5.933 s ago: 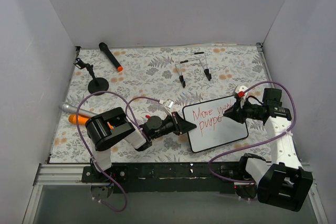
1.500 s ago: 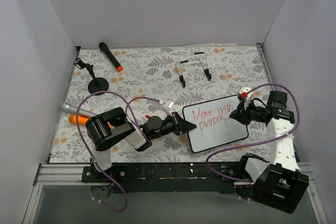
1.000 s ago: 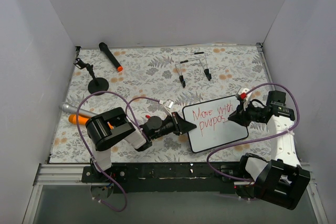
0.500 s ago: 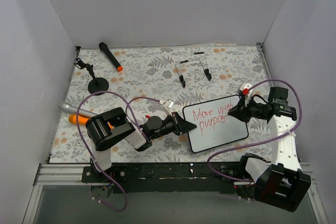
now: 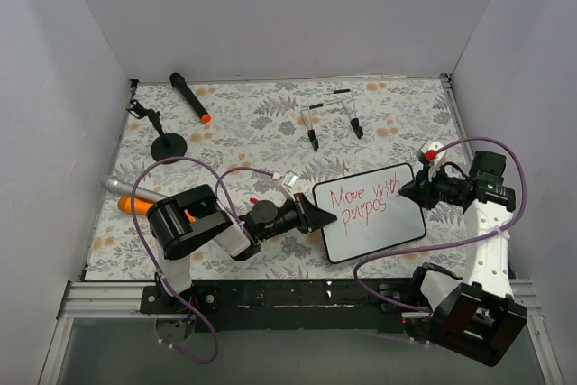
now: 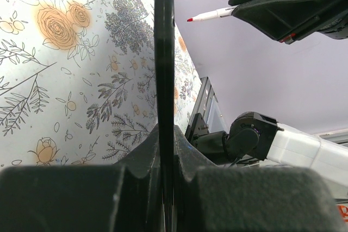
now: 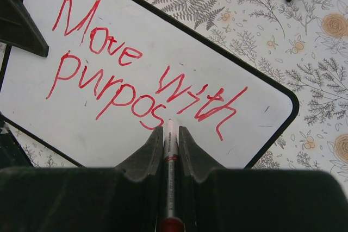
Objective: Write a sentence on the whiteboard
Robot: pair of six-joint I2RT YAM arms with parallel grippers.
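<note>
- Top external view, far left: a black desk stand with a round base and a black microphone with an orange end sit on the floral-printed surface, well apart from the work.
- My left tool is pressed together on the left edge of the small, rectangular, glossy white whiteboard with its thin black frame. The left wrist view shows that frame edge-on, pinched between both jaws.
- The whiteboard is held up above the surface right of centre, between my two arms and skewed, with its right end farther from me.
- The sentence, in thin red slanted handwriting, reads "Move with" over "purpos". I judge the last word one letter short.
- I expect the board to be light and stiff, with a slick face, so it would skate under pen pressure. The frame edge away from the lettering is the place to hold, and fresh ink would probably smear if touched.
- The slim white marker with a red tip points at the gap just after the final "s". In the left wrist view its tip stands just off the board face, not touching.
- My right tool pinches that marker's barrel, both jaws snug against it.
</note>
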